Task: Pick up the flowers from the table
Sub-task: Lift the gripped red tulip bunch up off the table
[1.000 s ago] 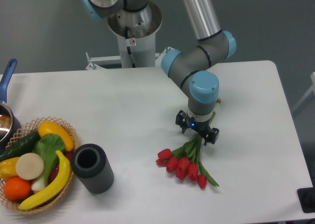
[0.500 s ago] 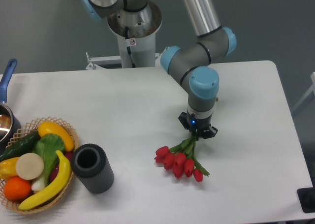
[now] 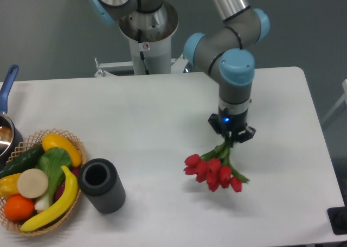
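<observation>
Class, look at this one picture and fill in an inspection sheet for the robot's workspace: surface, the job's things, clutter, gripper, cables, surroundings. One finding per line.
Surface: white table, rounded corners, no spills seen.
Job's things: flowers, red tulip buds hanging down and to the left from green stems held in the gripper; whether the buds clear the table cannot be told.
Clutter: wicker basket of fruit and vegetables at front left; dark ribbed cylinder beside it; pot with blue handle at the left edge.
Gripper: gripper points down, jaws shut on the stems.
Cables: a black cable hangs at the robot base behind the table.
Surroundings: grey wall, robot pedestal behind the table, a dark object at lower right.
</observation>
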You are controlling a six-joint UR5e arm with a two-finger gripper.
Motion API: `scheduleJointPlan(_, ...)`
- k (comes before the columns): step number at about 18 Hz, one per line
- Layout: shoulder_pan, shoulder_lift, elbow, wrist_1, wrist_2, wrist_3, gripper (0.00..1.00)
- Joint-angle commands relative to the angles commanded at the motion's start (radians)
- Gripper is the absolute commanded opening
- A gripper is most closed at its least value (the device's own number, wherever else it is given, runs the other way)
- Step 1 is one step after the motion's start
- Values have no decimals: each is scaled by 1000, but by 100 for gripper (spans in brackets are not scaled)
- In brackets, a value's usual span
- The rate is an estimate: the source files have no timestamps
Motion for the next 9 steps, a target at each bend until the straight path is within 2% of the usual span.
scheduleJointPlan(2,-3,3,63,-67,3,6,0)
scheduleJointPlan(5,-11,0,150,-234,50,9,0)
scheduleJointPlan(9,-18,-1,177,-259,52,8,0)
